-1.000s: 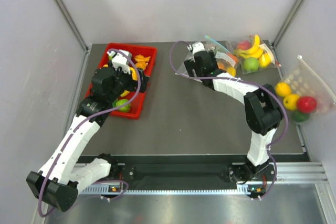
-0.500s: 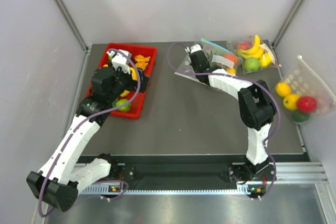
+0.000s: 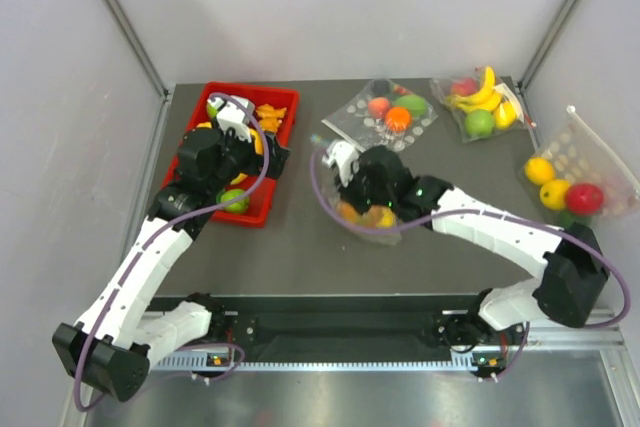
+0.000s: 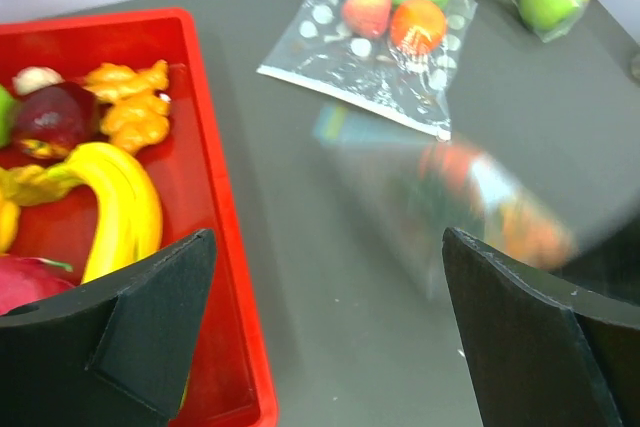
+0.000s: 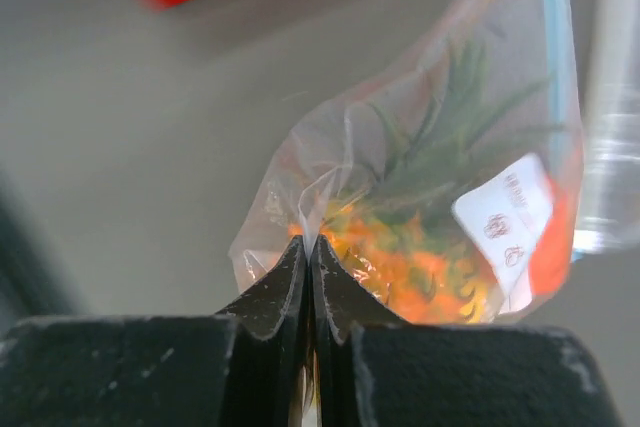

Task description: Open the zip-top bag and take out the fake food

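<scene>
Table [image 3: 300,247]: I counted four bags in view, one held and three other bags [image 3: 385,112] lying toward the far and right edges.
Red tray [image 3: 248,219]: far left; contents partly hidden by the left arm.
Zip-top bag [image 5: 440,147]: mid-table, just right of the tray; only a blur in the left wrist view.
Right gripper [image 5: 310,252]: jaws pinched together on a fold of the bag's plastic.
Left gripper [image 4: 330,327]: fingers spread wide, holding nothing, above the tray.
Fake food [image 5: 410,267]: inside the bag; I made out one pineapple, the rest too smeared to count.

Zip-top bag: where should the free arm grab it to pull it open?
Probably the teal zip strip at its mouth, coming from the left. It is a flat edge clear of the fake food, and the right end effector pinches the zip-top bag wall elsewhere.
</scene>
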### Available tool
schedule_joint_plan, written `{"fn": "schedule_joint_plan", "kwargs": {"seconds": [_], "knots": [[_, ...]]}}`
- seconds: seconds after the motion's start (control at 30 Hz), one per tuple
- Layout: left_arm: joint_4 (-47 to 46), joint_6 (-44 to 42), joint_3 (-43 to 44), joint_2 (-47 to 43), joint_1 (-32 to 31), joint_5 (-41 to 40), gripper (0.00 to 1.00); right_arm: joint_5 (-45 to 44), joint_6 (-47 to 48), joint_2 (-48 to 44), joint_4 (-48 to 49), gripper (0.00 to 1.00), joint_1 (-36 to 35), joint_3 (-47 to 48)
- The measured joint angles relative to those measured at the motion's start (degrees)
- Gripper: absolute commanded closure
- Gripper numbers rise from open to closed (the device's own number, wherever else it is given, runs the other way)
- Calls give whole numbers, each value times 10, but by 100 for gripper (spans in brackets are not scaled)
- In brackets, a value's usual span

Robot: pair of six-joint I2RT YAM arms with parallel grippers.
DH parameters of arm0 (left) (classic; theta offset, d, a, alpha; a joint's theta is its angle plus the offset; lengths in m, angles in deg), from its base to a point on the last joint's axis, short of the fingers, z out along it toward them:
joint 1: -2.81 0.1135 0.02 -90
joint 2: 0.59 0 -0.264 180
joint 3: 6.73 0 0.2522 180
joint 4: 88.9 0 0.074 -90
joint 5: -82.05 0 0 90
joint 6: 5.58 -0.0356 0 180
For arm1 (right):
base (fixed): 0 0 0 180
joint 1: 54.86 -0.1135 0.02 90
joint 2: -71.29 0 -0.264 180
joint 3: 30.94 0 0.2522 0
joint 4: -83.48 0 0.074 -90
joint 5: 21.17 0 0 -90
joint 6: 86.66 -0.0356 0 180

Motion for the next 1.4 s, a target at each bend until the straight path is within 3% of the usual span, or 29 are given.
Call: {"fn": "schedule_joint_plan", "kwargs": {"seconds": [0.23,0.4,0.6,0.83,0.93,1.03,1.07,1.1,1.3,1.33,1.4], "knots": [[0,43,-6,25,-7,10,1,43,-68,-46,-23,99,-122,-145],[11,74,-22,26,-51,-25,1,7,-126,-99,-34,99,-149,-200],[4,122,-136,-2,-103,-6,1,-110,-229,-170,-56,99,-144,-255],[10,138,-216,-136,-122,65,1,-216,-325,-218,-87,95,-73,-272],[-9,153,-227,-174,-122,88,1,-243,-341,-241,-87,89,-20,-281],[-25,164,-253,-178,-123,102,1,-267,-349,-258,-95,66,24,-285],[-29,167,-262,-178,-123,105,1,-274,-351,-261,-99,50,31,-285],[-31,169,-274,-177,-123,108,1,-278,-352,-264,-103,43,35,-285],[-63,185,-301,-147,-125,115,1,-284,-333,-303,-125,35,26,-281],[-71,188,-301,-141,-125,115,1,-285,-329,-307,-130,22,19,-276],[-85,191,-301,-130,-125,114,1,-292,-319,-307,-137,20,-8,-255]]}}
